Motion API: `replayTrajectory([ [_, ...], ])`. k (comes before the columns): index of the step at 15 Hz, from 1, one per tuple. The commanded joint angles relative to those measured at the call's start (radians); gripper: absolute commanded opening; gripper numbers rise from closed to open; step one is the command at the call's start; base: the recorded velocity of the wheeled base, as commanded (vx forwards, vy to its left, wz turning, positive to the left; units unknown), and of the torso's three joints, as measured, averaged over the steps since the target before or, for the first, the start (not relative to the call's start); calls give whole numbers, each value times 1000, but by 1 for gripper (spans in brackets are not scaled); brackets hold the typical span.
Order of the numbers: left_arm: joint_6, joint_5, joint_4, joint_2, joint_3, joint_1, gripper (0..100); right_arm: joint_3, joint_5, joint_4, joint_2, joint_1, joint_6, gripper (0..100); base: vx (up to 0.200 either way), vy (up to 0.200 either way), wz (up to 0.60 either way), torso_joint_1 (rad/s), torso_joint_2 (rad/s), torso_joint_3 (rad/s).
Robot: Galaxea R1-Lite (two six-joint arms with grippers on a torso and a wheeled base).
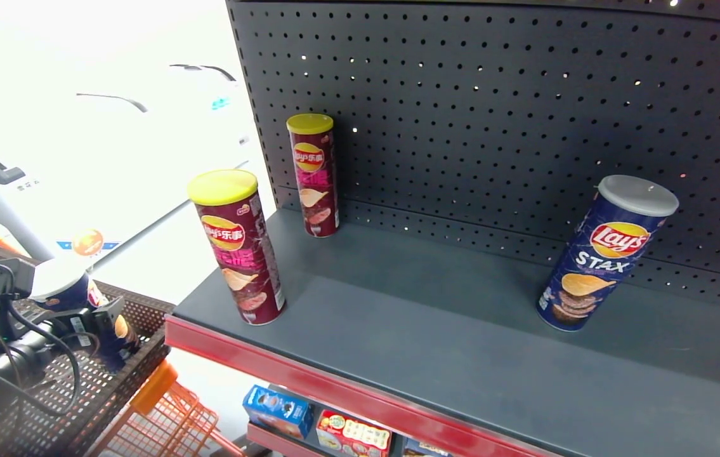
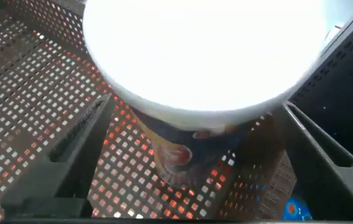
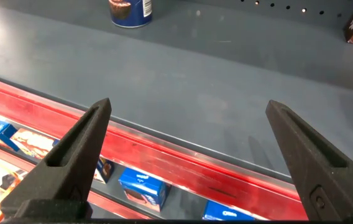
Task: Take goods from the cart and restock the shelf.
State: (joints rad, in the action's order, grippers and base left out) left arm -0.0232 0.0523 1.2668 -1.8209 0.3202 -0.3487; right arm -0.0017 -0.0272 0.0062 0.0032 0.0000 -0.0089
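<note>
A blue chip can with a white lid (image 1: 58, 282) stands in the black mesh cart (image 1: 90, 393) at the lower left. My left gripper (image 1: 98, 317) is down in the cart, open, with one finger on each side of this can (image 2: 183, 149) and a small gap showing to the can's body. On the grey shelf (image 1: 436, 330) stand two maroon cans with yellow lids, one at the front left (image 1: 236, 247) and one at the back (image 1: 314, 174), and a blue can with a grey lid (image 1: 604, 254) on the right. My right gripper (image 3: 189, 107) hangs open over the shelf's red front edge (image 3: 164, 149), holding nothing.
A black pegboard wall (image 1: 524, 108) backs the shelf. Below it, a lower shelf holds blue and red boxes (image 1: 309, 422). An orange wire basket (image 1: 169, 422) hangs under the cart. The shelf's middle, between the maroon cans and the blue can, is bare.
</note>
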Motion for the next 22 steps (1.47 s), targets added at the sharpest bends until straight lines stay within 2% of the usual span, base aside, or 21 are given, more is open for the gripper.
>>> replayTrajectory([
  [1,0,0,11,-54,10,-4,100,0,0,0,1,0,0,100,0,0,0,0,0,0],
  [9,0,0,26,-129,89,-35,100,0,0,0,1,0,0,100,0,0,0,0,0,0],
  [10,0,0,25,-135,105,-36,0,0,0,0,1,0,0,100,0,0,0,0,0,0],
  [18,9,6,11,-90,129,-3,0,0,0,0,1,0,0,100,0,0,0,0,0,0],
  [22,8,11,-50,51,132,51,0,0,0,0,1,0,0,100,0,0,0,0,0,0],
])
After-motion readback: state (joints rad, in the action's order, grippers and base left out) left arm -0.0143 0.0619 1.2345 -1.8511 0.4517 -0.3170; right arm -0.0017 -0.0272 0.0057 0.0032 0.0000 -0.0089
